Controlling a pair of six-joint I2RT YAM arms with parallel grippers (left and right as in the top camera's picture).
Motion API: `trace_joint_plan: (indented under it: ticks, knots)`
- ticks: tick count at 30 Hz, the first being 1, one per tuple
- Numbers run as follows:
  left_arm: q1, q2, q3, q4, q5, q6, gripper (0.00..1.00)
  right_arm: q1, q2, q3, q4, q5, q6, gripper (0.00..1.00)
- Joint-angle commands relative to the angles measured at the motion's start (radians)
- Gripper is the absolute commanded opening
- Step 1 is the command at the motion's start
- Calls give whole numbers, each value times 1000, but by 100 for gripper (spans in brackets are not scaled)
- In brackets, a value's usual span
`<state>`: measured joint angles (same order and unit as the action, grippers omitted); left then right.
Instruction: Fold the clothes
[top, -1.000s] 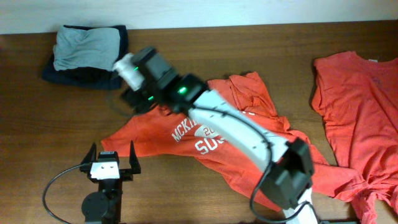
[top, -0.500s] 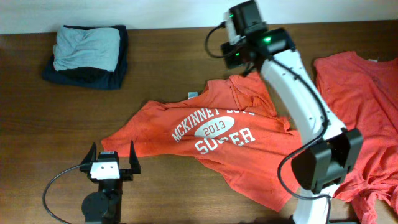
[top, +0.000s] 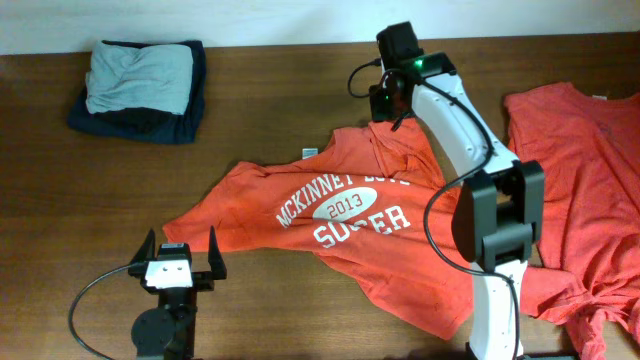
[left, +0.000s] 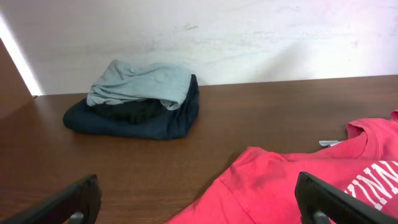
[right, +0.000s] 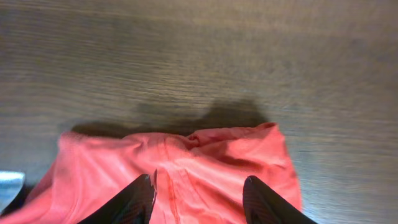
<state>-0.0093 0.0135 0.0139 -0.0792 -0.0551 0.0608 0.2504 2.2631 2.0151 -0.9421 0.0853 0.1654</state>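
Brown wood counter (top: 300, 90). Orange-red lettered T-shirt (top: 340, 215) lies spread and rumpled at counter centre, white print up, hem trailing toward the near right. Second orange-red plain T-shirt (top: 580, 170) lies loose at the right edge, its lower part bunched, meeting the first shirt's corner. Folded pile (top: 140, 90) of dark blue and grey cloth far left by the wall, well apart from both shirts. Right arm (top: 470, 140) reaches across to the lettered shirt's far sleeve (right: 186, 155). Right tool (right: 200, 198) is right over that sleeve, fingers apart; cannot tell whether cloth is caught. Left tool (top: 180, 250) near left, released wide, empty, just beside the shirt's edge.
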Motion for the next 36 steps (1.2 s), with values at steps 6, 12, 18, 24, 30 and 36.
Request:
trace_joint_plan:
  ticks: [6, 12, 18, 24, 30, 36]
  knots:
    - [-3, -6, -5, -1, 8, 13, 99, 37, 66, -5, 28, -2, 205, 52]
    - [-3, -6, -5, -1, 8, 12, 99, 66, 77, -6, 39, 82, 361, 53]
    - [-3, -6, -5, -1, 8, 12, 99, 72, 101, -6, 52, 120, 429, 53]
    - [-3, -6, -5, -1, 8, 12, 99, 72, 102, -8, 57, 163, 480, 53]
    - [-3, -6, -5, -1, 8, 13, 99, 72, 106, -14, 69, 182, 552, 53]
    - [-3, -6, -5, -1, 8, 13, 99, 70, 106, -14, 74, 181, 642, 53]
